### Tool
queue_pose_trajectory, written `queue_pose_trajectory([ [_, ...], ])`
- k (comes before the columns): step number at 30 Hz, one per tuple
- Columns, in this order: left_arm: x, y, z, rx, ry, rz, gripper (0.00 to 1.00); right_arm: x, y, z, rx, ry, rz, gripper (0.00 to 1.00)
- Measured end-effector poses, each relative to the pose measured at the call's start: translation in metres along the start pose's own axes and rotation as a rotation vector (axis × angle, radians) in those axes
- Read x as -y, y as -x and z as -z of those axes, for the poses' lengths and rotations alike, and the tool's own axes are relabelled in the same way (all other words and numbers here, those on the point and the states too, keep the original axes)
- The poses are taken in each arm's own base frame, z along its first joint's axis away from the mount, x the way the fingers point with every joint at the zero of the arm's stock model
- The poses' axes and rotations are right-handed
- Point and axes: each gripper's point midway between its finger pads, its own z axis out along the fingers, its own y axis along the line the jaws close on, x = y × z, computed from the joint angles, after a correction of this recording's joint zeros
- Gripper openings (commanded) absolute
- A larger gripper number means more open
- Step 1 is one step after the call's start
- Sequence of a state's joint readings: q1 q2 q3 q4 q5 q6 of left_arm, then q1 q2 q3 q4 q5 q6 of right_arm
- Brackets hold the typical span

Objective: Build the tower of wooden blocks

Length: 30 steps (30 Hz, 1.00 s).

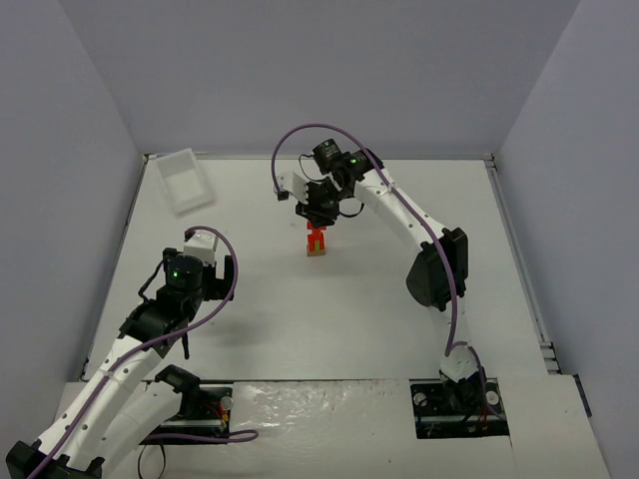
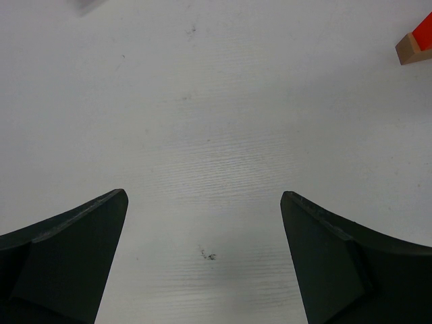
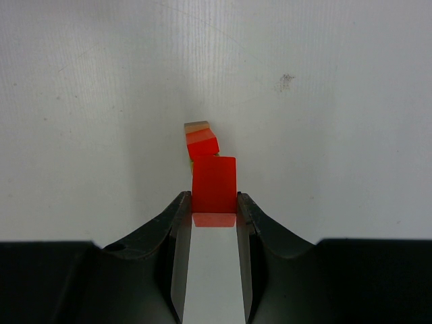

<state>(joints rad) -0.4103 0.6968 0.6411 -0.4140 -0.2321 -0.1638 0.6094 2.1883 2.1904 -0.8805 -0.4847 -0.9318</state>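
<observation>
The wood block tower [image 1: 318, 242] stands near the table's middle, a tan base with red pieces on it. My right gripper [image 1: 319, 215] hangs directly over it. In the right wrist view the right gripper [image 3: 214, 202] is shut on a red block [image 3: 214, 183], pinched by its sides between both fingers. Just beyond that block the tower's lower red and tan pieces [image 3: 201, 140] show. My left gripper [image 1: 200, 267] sits at the left, well away from the tower. In its own view the left gripper [image 2: 202, 202] is open over bare table, and the tower's tan base [image 2: 412, 47] shows at the top right corner.
A clear plastic tray [image 1: 185, 180] lies tilted at the back left corner of the table. Grey walls close in the table on the left, back and right. The arm bases are along the near edge.
</observation>
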Motion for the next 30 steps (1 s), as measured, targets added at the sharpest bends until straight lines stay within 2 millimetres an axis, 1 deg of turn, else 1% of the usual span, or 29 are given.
queue_pose_trajectory([
  [6, 0.0001, -0.0004, -0.0004, -0.002, 0.0, -0.001, 0.96, 0.0004, 0.0003, 0.0004, 0.0, -0.002, 0.001, 0.21],
  [30, 0.0001, -0.0005, -0.0005, -0.003, 0.0, -0.001, 0.96, 0.0011, 0.0, 0.0002, -0.003, -0.006, -0.01, 0.24],
])
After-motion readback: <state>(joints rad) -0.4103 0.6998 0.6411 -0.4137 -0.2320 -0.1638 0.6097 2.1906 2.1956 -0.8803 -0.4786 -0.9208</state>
